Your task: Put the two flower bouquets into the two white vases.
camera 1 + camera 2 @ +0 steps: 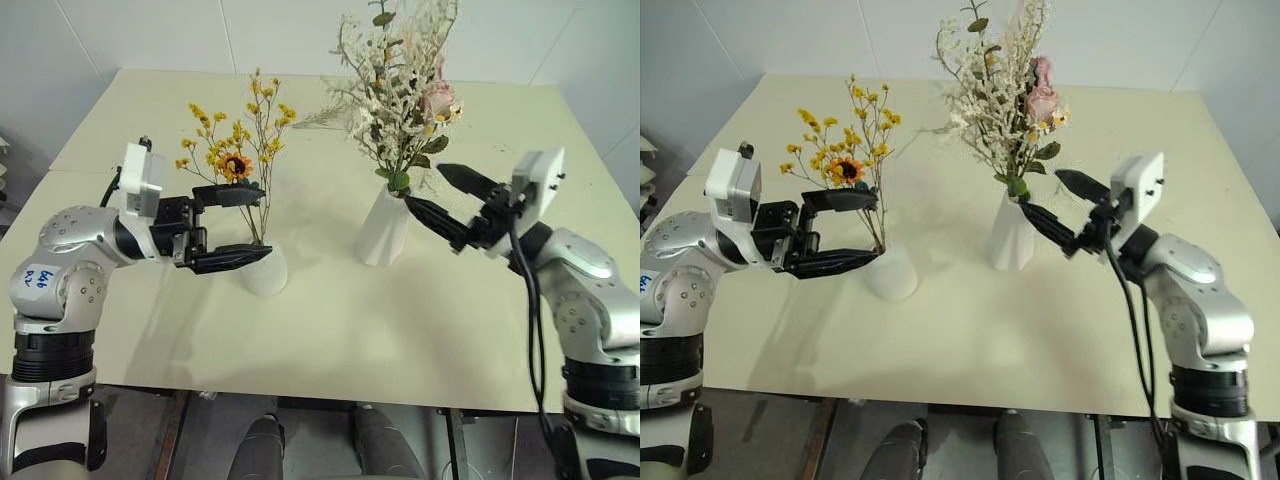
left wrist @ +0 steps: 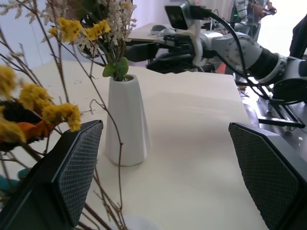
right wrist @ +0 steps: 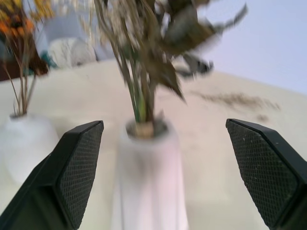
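1. Table [image 1: 330, 330]: a pale cream top, on which both vases are stood.
2. Short squat white vase [image 1: 265, 270]: placed on the robot's left side of the table. The yellow-blossom bouquet [image 1: 235, 150] with its orange bloom is stood upright in it, thin stems entering the small top hole.
3. Taller tapered white vase [image 1: 385, 228]: placed to the right of the squat one, well apart from it. The bushier bouquet [image 1: 400, 80], of pale sprigs, green leaves and a pink rose, is seated in its mouth and rises high above it.
4. Left gripper [image 1: 232, 226]: held level and pointed to the right, fingers spread wide. The thin stems just above the squat vase are seen between the two fingers; no contact with them can be made out.
5. Right gripper [image 1: 436, 193]: pointed toward the taller vase, fingers spread wide, just beside the vase's neck. Nothing is held in it.
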Controlling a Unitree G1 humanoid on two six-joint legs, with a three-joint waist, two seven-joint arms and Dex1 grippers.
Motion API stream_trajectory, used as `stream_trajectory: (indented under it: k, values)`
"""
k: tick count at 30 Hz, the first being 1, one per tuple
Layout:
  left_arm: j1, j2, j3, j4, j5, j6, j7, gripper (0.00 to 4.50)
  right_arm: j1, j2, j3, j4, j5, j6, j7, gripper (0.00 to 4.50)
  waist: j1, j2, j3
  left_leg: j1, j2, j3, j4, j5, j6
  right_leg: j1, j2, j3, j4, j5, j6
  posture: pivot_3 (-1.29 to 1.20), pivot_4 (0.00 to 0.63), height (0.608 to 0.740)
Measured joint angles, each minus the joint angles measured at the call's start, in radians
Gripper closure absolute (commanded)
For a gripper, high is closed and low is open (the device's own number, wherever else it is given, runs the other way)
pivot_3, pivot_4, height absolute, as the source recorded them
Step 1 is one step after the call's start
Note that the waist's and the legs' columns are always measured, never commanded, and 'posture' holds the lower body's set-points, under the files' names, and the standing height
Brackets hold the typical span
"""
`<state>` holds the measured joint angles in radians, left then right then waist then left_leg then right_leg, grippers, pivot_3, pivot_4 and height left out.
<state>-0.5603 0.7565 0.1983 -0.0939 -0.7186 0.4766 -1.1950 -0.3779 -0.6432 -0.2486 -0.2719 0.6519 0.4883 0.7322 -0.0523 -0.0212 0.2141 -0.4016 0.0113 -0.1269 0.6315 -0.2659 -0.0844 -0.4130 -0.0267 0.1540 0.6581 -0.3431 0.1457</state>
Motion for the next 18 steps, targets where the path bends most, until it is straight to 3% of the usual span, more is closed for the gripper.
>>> stream_trajectory:
  k: [7,11,18]
  values:
    - [0.008,0.048,0.027,0.035,0.004,-0.003,-0.029,0.00,0.108,-0.167,-0.131,-0.026,0.008,0.013,0.083,0.16,-0.006,0.000,0.000,0.002,0.000,0.001,0.000,0.000,0.000,0.001,0.001,0.000,0.001,0.000,0.000,0.00,0.150,0.740]
    - [0.014,0.081,0.038,0.070,0.013,-0.020,-0.062,0.00,0.130,-0.241,-0.139,-0.051,-0.013,-0.012,0.157,0.16,-0.004,0.000,0.000,0.004,0.000,0.001,0.000,0.000,0.000,0.003,0.001,0.000,0.000,0.000,0.000,0.00,0.150,0.740]
    - [0.020,0.075,0.035,0.110,0.026,-0.058,-0.094,0.00,0.133,-0.245,-0.106,-0.053,-0.052,-0.032,0.181,0.16,-0.002,0.000,0.000,0.004,0.000,0.001,0.000,0.000,0.000,0.004,0.001,0.000,0.000,0.000,0.000,0.00,0.150,0.740]
